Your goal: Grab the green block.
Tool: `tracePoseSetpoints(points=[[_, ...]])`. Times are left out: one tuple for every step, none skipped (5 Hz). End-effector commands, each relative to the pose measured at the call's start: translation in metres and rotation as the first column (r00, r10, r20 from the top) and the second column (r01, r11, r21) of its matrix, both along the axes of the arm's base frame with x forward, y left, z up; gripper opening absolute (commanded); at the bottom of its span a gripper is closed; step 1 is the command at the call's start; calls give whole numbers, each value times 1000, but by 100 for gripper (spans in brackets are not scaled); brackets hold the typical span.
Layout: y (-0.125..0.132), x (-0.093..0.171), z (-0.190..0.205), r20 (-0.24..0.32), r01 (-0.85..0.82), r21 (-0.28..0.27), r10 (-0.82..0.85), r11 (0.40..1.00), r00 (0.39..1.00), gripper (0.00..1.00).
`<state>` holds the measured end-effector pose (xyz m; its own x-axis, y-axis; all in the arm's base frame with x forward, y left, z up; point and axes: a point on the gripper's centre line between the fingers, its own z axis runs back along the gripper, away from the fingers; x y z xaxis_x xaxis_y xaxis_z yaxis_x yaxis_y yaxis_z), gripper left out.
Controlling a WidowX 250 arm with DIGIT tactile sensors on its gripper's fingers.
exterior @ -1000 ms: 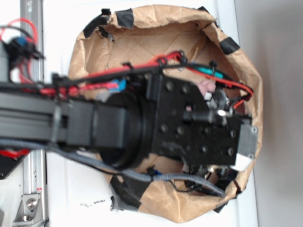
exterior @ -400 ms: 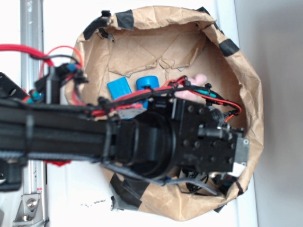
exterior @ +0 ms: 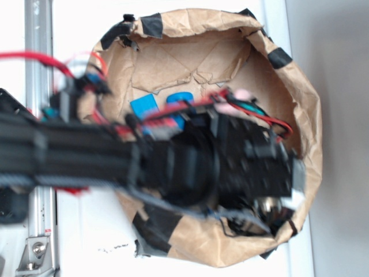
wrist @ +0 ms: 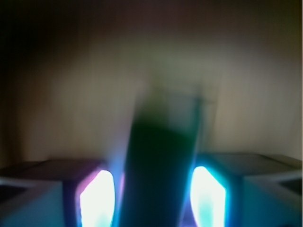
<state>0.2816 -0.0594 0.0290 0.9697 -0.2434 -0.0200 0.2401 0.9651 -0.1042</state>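
Green block (wrist: 158,170) blurred between lit fingers; gripper (wrist: 154,198) apparently not yet clamped on it, arm shifted since prev. frame: grasp likely not done yet.

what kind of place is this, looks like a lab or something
Probably a robot lab test bench, not a home. A black robot arm with exposed red wiring reaches into a taped brown paper bin holding a blue block, and a metal rail is bolted to the white tabletop.
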Motion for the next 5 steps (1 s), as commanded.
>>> tracePoseSetpoints(points=[[22, 8, 91, 131, -219, 32, 213, 975, 968, 0], [42, -2, 133, 207, -311, 22, 300, 950, 931, 0], [48, -8, 142, 207, -307, 3, 300, 952, 931, 0], [47, -16, 126, 201, -266, 28, 256, 964, 946, 100], [44, -4, 84, 167, -177, 16, 172, 984, 971, 100]])
